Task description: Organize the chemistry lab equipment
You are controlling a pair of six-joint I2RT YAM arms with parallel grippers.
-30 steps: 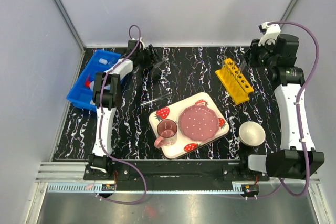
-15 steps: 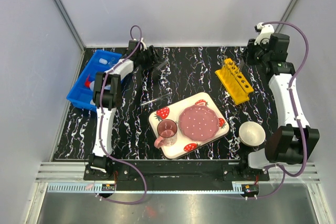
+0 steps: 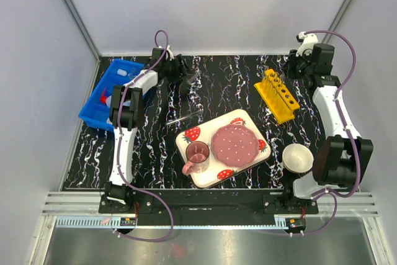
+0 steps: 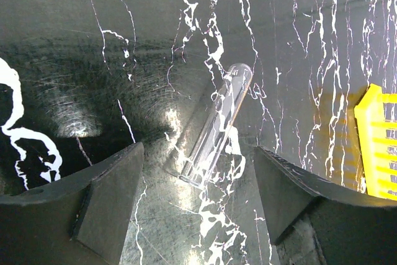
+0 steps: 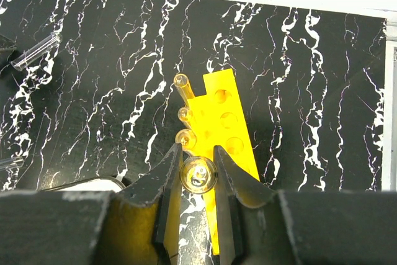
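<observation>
The rack (image 3: 276, 95) stands behind the tray's (image 3: 205, 178) right end, a tube (image 3: 183, 118) seemingly behind its left.

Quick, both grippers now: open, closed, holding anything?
Left gripper: open, empty, over a loose clear glass tube.
Right gripper: closed on another thin glass tube.

A strawberry-print tray (image 3: 212, 176) carries a pink plate (image 3: 235, 144) and cup (image 3: 197, 153), white bowl (image 3: 298, 157) beside.
</observation>
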